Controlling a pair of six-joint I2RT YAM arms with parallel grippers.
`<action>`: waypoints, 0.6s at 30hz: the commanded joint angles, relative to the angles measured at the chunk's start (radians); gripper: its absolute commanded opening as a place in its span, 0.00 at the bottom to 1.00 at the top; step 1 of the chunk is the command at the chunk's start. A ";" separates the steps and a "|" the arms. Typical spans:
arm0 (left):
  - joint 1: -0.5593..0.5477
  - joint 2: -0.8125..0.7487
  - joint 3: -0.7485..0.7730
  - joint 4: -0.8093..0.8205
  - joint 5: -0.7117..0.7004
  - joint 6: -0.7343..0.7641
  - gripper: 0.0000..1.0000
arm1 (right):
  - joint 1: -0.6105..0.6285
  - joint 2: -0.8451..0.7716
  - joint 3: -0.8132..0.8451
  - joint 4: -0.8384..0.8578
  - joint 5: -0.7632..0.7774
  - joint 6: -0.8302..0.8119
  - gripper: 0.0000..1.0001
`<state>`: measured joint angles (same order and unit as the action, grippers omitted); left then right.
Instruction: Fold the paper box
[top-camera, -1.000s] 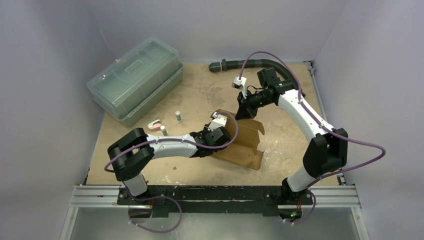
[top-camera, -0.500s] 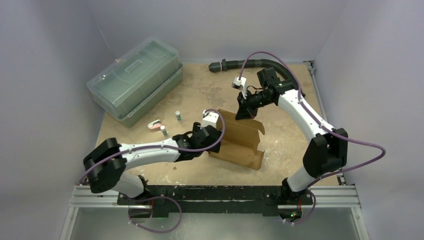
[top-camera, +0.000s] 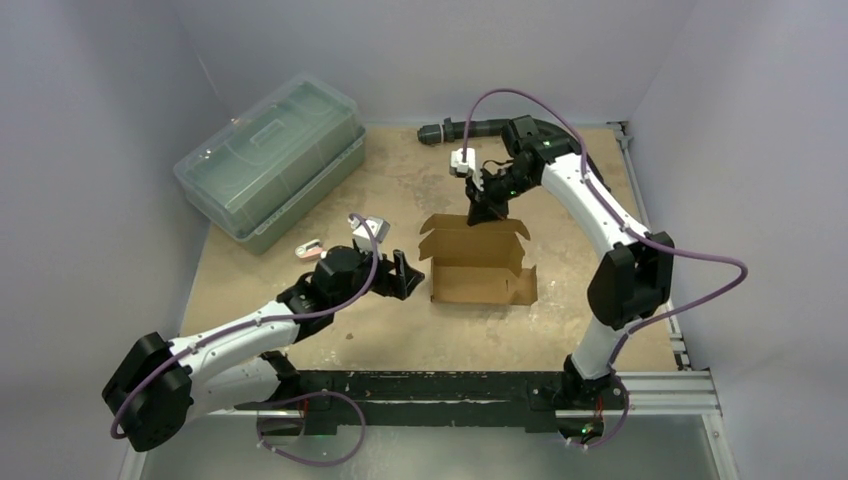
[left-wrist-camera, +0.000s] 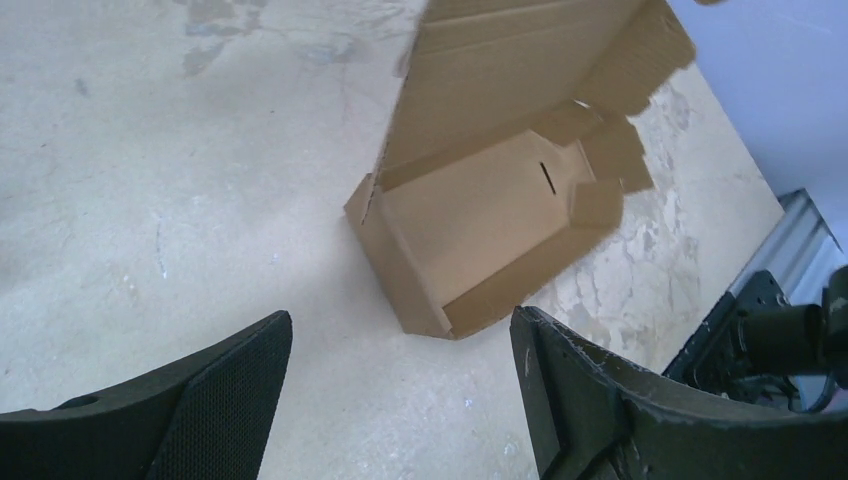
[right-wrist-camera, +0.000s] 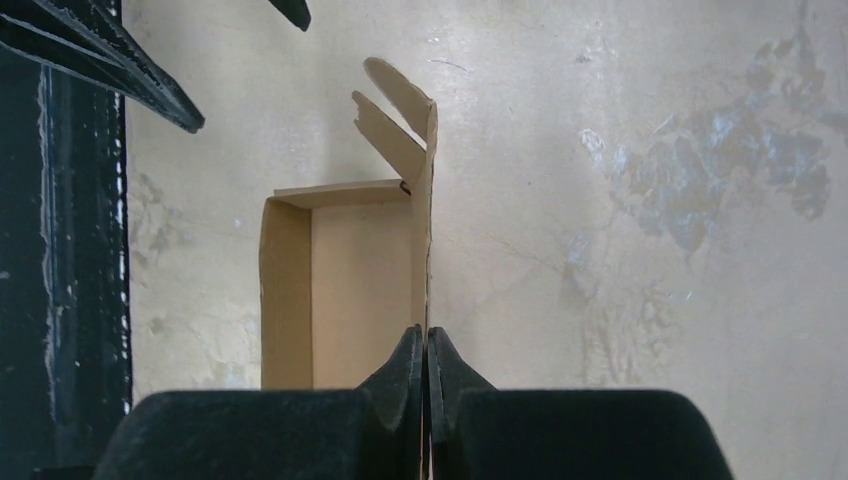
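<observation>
The paper box is a brown cardboard piece standing in the middle of the table, one long wall upright and a tray-like part lying in front of it. My right gripper is shut on the top edge of that upright wall; in the right wrist view the thin wall runs straight up between the pressed fingertips. My left gripper is open just left of the paper box, apart from it. In the left wrist view the paper box lies ahead of the spread fingers, nothing between them.
A large clear greenish lidded bin sits at the back left. A small pink-and-white item lies on the table left of the left gripper. A black corrugated hose runs along the back edge. Grey walls close in the sides.
My left gripper has let go of the box, opened and moved up. The right gripper has shifted the box, whose wall now stands upright and squared to the table.
</observation>
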<state>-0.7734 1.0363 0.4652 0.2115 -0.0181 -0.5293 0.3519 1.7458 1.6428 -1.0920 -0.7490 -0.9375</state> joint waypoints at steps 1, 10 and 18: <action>0.006 -0.015 -0.018 0.131 0.092 0.050 0.80 | 0.024 0.031 0.110 -0.106 -0.006 -0.197 0.01; 0.015 -0.021 -0.012 0.101 -0.049 0.028 0.81 | 0.031 0.087 0.253 -0.088 0.032 -0.078 0.42; 0.025 -0.058 -0.043 0.086 -0.090 -0.021 0.93 | -0.048 -0.284 -0.110 0.276 0.064 0.257 0.83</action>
<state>-0.7589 1.0145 0.4435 0.2722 -0.0696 -0.5137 0.3630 1.7016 1.6936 -1.0332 -0.6754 -0.8841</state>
